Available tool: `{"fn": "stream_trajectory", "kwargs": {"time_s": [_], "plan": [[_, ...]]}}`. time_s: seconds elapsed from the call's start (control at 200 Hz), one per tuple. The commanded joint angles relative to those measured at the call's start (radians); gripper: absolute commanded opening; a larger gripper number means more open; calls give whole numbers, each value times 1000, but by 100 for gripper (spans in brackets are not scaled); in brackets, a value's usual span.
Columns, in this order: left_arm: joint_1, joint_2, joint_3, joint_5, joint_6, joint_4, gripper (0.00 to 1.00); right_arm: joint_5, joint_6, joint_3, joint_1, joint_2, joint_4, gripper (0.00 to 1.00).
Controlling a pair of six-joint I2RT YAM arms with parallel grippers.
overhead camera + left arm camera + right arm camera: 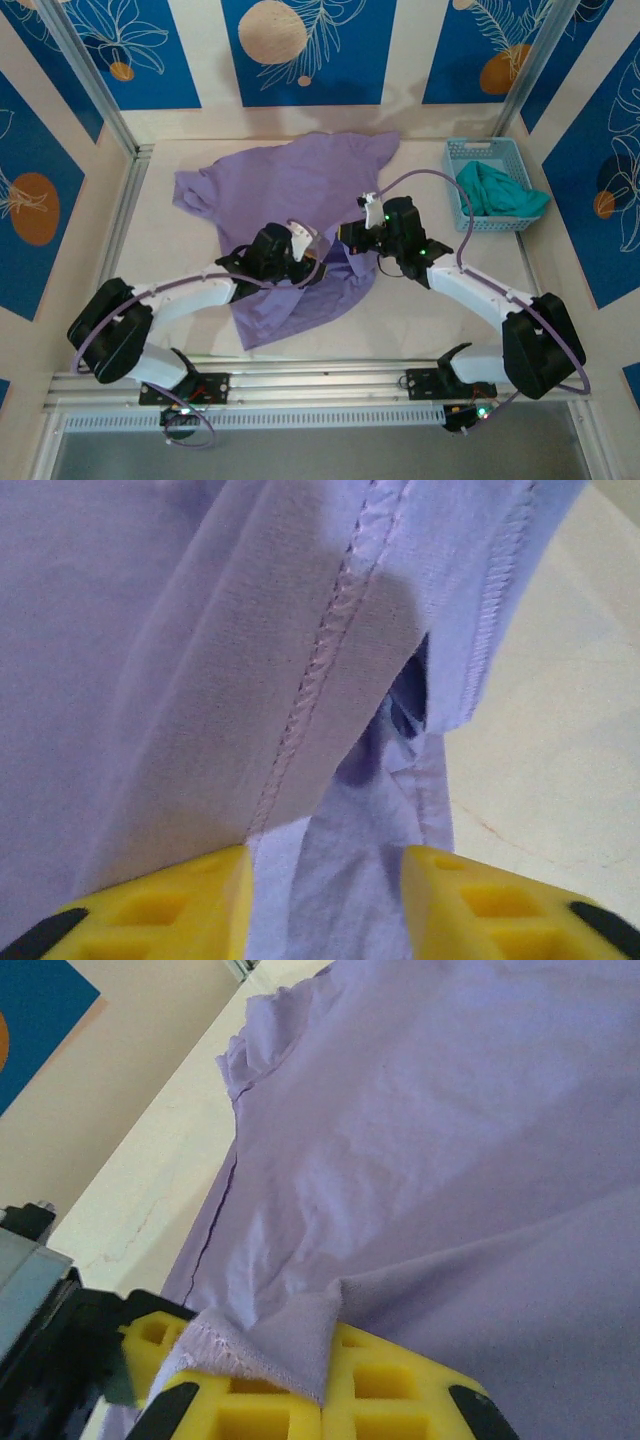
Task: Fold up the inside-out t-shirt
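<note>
Right pincer [325,1385]: closed, its yellow fingers [400,1390] pressed together on a turned-up fold of the lavender t-shirt [450,1160].
Right pincer, top view: just right of frame centre [350,238], over the lower right part of the shirt.
Left pincer [325,880]: parted, with a strip of shirt cloth lying in the gap between its yellow fingers [160,910].
Left pincer, top view: just below frame centre [312,262], near the right pincer, with a short stretch of cloth between the two.
Edges by the left pincer: a stitched seam [330,650] ran diagonally up the frame, and a hem [490,610] lay at upper right.
Edges by the right pincer: a dark seam line [225,1200] followed the shirt's left border, and a sleeve [260,1030] lay at upper left.
T-shirt, top view: spread from upper centre to lower centre of the frame, its lower part bunched beneath the pincers.
Open room: bare tabletop [400,320] showed right of the shirt's lower end, and a bare strip ran along its left side.
Basket [455,160]: light blue, at upper right, apart from the shirt, holding a teal garment [500,190].
Near edge: a metal rail [320,375] crossed the lower frame.
</note>
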Motion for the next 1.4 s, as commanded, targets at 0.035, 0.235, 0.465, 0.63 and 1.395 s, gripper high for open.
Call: {"fn": "stream_trajectory", "kwargs": {"time_s": [0.035,0.235,0.465,0.63,1.395], "plan": [[-8,38,7,-59,32,61,53,-35,53,20,-6,8,-60,0],[-9,38,25,-225,65,39,62,-23,37,21,-15,4,-99,0],[-21,40,41,-235,145,44,78,-48,19,9,-21,-1,-101,0],[-21,133,118,-213,195,14,78,-78,5,-4,-21,-5,-79,0],[97,87,270,118,2,-191,0,319,-272,-252,294,-249,23,74]]}}
